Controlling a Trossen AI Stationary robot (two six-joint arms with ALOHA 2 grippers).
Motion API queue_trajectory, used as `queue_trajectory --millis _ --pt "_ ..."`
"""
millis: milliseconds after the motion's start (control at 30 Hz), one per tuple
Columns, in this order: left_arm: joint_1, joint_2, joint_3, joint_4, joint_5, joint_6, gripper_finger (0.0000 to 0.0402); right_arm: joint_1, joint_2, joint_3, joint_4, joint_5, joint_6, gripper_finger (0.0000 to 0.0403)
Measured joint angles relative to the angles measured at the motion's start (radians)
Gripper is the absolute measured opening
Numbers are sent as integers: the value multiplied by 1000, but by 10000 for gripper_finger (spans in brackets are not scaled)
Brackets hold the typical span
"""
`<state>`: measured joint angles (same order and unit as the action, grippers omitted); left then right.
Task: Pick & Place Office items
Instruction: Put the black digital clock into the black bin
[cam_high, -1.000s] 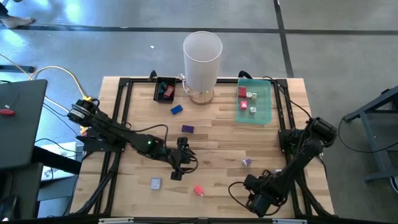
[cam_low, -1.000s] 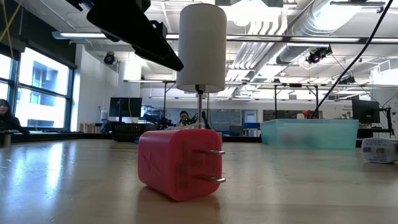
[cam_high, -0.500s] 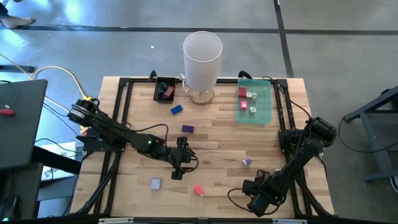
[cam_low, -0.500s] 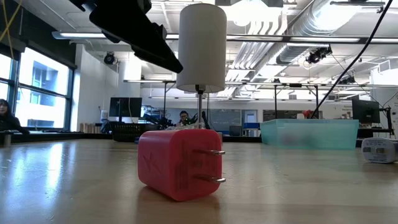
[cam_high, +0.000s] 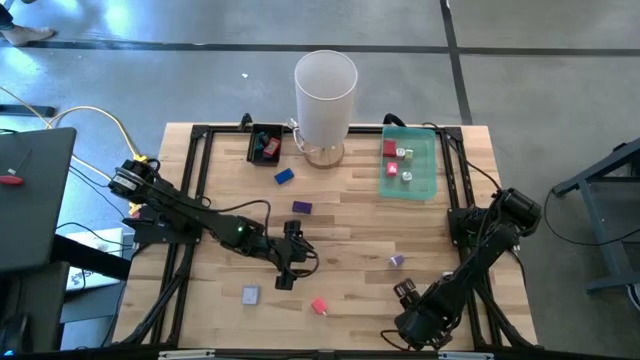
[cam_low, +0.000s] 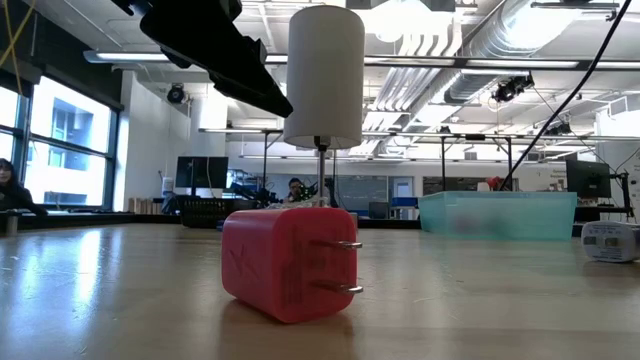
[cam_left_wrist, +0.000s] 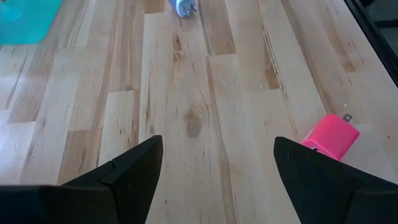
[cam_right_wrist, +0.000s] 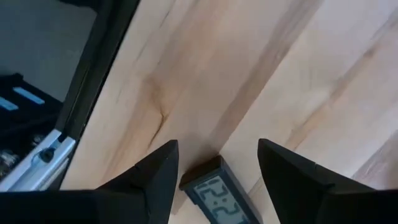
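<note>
A pink plug charger (cam_high: 319, 306) (cam_low: 285, 262) (cam_left_wrist: 331, 137) lies on its side near the table's front edge. A grey block (cam_high: 249, 295), a purple block (cam_high: 301, 208), a blue block (cam_high: 284, 177) and a lilac piece (cam_high: 397, 261) lie scattered on the wood. My left gripper (cam_high: 288, 268) (cam_left_wrist: 217, 180) hangs open over bare table, short of the charger. My right gripper (cam_high: 407, 293) (cam_right_wrist: 214, 180) points down at the near right, open. In its wrist view, a small digital clock (cam_right_wrist: 214, 198) shows between its fingers. I cannot tell whether they touch it.
A tall white cylinder (cam_high: 325, 95) stands at the back middle. To its left is a small black tray (cam_high: 252, 146) holding pieces. A translucent green tray (cam_high: 428, 170) with red and white pieces sits at the back right. A black frame (cam_high: 195, 200) runs around the table's edge.
My right gripper has rolled about its own pointing line while staying over the table's near right corner. My left gripper and the loose pieces have kept still.
</note>
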<state>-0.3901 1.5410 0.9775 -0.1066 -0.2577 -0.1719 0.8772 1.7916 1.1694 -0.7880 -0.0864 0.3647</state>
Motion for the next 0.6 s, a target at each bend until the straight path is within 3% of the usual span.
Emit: queue_trajectory --millis 600 --pt "0 0 0 0 0 0 299 0 0 0 -14 -32 -95 206"
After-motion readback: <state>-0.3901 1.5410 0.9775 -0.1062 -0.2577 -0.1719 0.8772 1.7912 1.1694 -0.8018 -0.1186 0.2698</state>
